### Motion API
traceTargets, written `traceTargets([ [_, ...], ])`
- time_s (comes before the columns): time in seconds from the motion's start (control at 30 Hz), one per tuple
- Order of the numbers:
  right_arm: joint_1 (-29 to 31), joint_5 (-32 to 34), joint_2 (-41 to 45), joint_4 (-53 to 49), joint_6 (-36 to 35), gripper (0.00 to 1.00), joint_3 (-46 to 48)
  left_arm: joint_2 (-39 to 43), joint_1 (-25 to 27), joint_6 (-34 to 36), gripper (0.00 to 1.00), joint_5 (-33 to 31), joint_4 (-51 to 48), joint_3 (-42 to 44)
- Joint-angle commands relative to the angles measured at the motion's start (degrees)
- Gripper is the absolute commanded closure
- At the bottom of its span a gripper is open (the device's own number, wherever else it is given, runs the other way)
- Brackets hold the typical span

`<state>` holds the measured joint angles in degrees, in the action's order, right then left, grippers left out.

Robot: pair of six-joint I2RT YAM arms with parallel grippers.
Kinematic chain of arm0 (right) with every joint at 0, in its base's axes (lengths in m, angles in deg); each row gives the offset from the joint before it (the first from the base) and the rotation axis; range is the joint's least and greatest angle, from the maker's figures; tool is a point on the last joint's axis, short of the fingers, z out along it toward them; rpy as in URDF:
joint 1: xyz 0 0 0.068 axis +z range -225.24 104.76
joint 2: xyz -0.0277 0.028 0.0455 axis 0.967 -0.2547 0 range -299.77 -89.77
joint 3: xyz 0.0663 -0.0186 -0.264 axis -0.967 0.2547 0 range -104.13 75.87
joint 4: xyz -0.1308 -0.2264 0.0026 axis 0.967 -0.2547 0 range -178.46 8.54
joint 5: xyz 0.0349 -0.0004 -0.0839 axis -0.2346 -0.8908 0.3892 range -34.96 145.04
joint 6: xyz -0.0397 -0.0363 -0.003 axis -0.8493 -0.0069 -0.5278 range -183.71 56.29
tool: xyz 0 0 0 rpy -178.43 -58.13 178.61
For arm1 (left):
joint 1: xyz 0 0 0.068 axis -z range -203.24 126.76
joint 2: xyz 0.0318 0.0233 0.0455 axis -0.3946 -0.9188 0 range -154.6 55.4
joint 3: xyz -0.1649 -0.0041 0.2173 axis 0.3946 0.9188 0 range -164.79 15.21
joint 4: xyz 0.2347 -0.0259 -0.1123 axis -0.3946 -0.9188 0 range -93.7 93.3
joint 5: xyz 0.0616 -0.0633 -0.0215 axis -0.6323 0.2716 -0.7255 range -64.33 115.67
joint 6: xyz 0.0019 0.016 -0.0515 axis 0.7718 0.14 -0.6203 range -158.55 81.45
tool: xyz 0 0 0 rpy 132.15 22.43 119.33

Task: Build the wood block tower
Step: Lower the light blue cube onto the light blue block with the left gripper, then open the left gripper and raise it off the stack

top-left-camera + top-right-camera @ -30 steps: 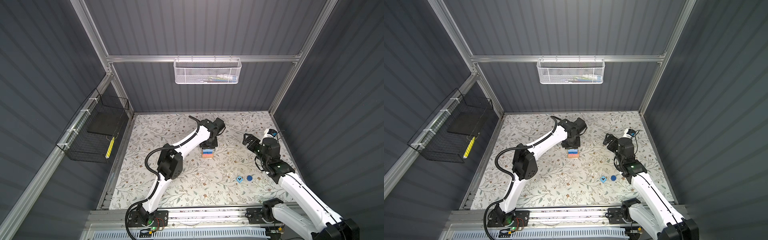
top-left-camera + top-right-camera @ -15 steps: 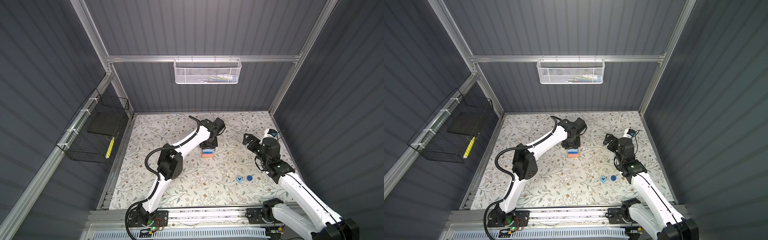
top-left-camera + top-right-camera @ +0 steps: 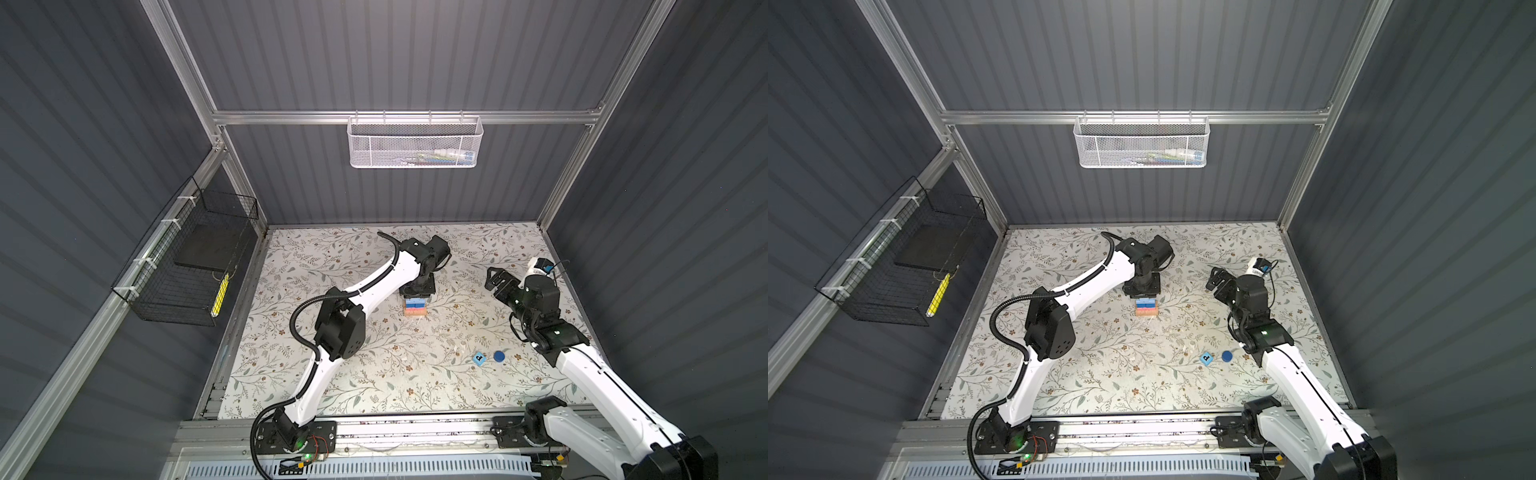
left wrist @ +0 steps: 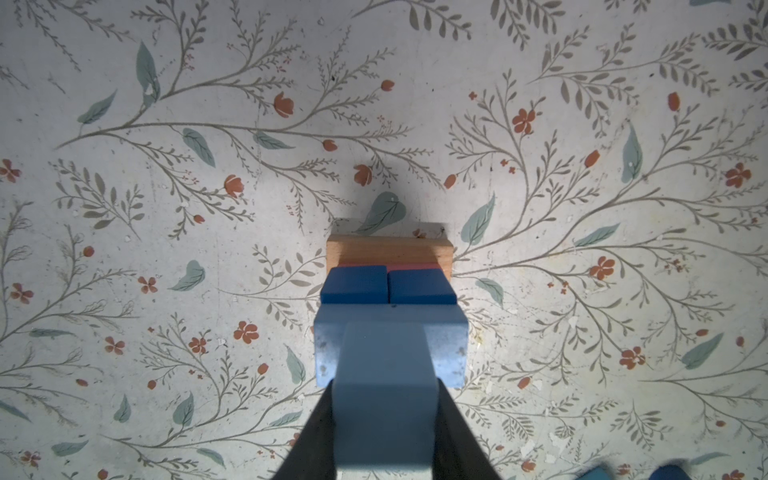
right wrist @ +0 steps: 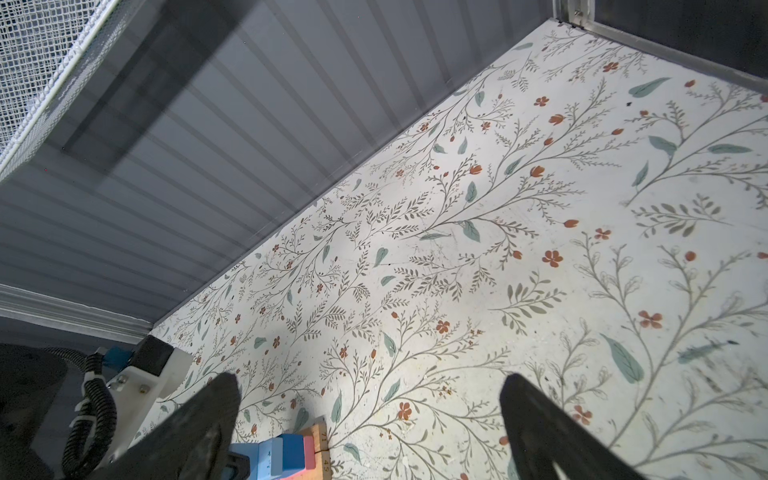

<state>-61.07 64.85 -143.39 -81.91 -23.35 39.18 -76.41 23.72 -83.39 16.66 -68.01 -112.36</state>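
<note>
The wood block tower stands mid-table: a tan bar at the base, a pink bar, two dark blue cubes, then a light blue bar. My left gripper hangs straight over it, shut on a light blue cube; whether that cube touches the bar I cannot tell. My right gripper is open and empty, off to the tower's right. A loose lettered light blue cube and a dark blue cylinder lie near the right arm.
A white mesh basket hangs on the back wall and a black wire basket on the left wall. Grey panel walls close in the floral table on three sides, and a metal rail runs along the front.
</note>
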Motion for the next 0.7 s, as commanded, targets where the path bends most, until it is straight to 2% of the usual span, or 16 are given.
traceTargets([
  [0.0,-0.29,-0.30,-0.17,0.71,0.26,0.01,0.71,-0.96,0.49,-0.51,0.64,0.23,-1.11,-1.99],
  [0.47,-0.47,-0.51,-0.43,0.72,0.33,0.01,0.74,-0.84,0.49,-0.69,0.65,0.40,-0.93,-1.81],
  [0.67,-0.55,-0.66,-0.43,0.75,0.42,0.01,0.74,-0.96,0.43,-0.61,0.60,0.42,-1.16,-1.86],
])
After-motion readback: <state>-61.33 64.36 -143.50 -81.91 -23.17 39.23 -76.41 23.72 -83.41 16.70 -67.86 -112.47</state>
